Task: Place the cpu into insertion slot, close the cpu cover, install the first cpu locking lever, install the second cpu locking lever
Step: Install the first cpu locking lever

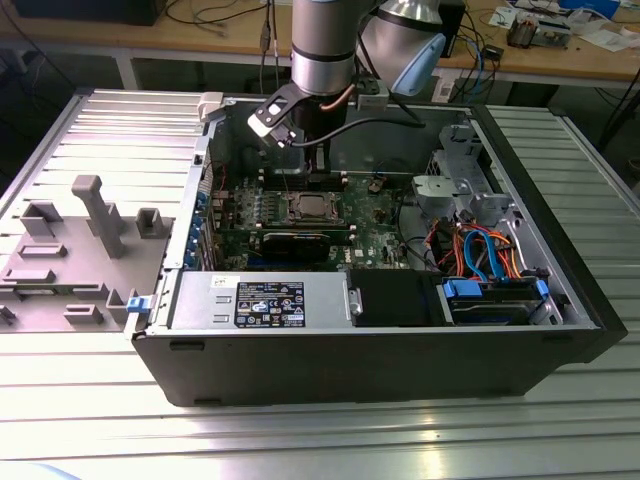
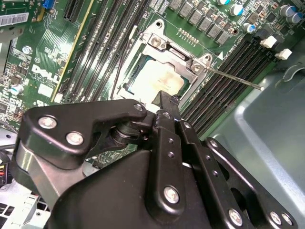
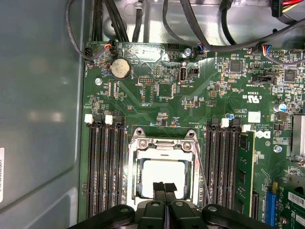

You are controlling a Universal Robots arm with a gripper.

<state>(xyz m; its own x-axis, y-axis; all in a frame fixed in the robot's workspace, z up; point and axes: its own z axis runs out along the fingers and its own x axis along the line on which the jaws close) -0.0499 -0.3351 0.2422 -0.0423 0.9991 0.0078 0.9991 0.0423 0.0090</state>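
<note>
The cpu (image 3: 164, 172) (image 2: 157, 76) lies in the insertion slot (image 1: 311, 208) on the green motherboard (image 3: 162, 90), its silver top showing through the window of the cpu cover (image 3: 162, 144) (image 2: 164, 45), which lies flat over it. My gripper (image 3: 165, 187) (image 2: 164, 97) is shut with nothing between its fingers, its tips directly over the near edge of the chip. A thin locking lever (image 2: 233, 78) (image 3: 205, 179) sticks out along one side of the socket. Another lever wire (image 2: 116, 71) runs along the opposite side. In the exterior view the gripper (image 1: 316, 170) hangs inside the open case above the socket.
Black memory slots (image 3: 102, 167) (image 3: 221, 162) flank the socket on both sides. The grey case wall (image 3: 40, 109) stands close beside them. Cables (image 3: 190, 28) run above the board. In the exterior view, a drive bay with blue and orange cables (image 1: 480, 260) fills the case's right.
</note>
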